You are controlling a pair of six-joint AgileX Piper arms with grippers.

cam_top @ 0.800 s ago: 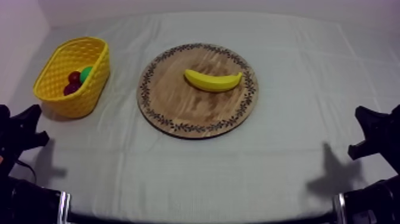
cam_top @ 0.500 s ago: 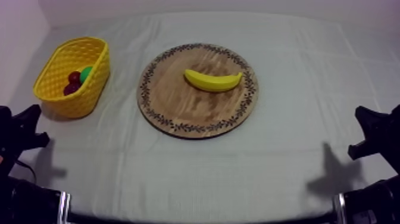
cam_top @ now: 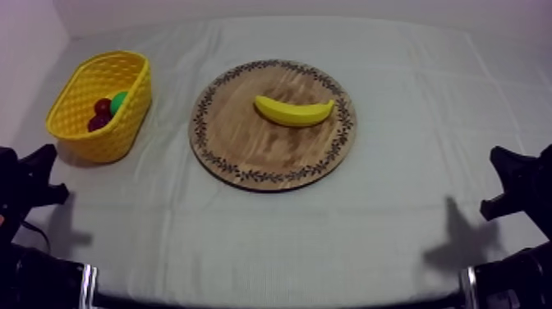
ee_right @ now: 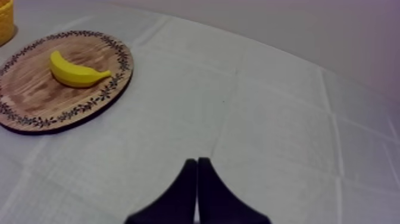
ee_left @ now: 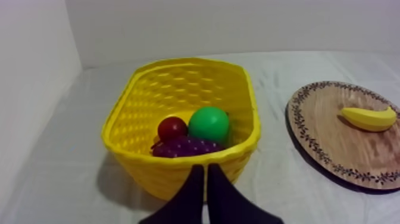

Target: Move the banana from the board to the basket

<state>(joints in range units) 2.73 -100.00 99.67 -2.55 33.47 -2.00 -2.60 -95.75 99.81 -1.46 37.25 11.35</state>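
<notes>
A yellow banana (cam_top: 294, 111) lies on the round wooden board (cam_top: 271, 156) with a patterned rim, mid-table. The yellow basket (cam_top: 82, 136) stands at the far left. From the left wrist view the basket (ee_left: 178, 170) is just ahead of my left gripper (ee_left: 204, 168), whose fingers lie together in a narrow wedge with nothing held; the banana (ee_left: 369, 118) rests on the board (ee_left: 333, 143) beyond. My right gripper (ee_right: 197, 161) is likewise shut on nothing, over bare cloth, with the banana (ee_right: 74, 73) on the board (ee_right: 36, 101) well ahead. Both grippers (cam_top: 37, 177) (cam_top: 509, 181) hang well above the table at its sides.
Inside the basket lie a small red fruit (ee_left: 172, 127), a green round fruit (ee_left: 209, 123) and a bunch of purple grapes (ee_left: 184, 146). Grey-white cloth (cam_top: 271, 238) stretches between the board and the front edge. A wall rises behind the table.
</notes>
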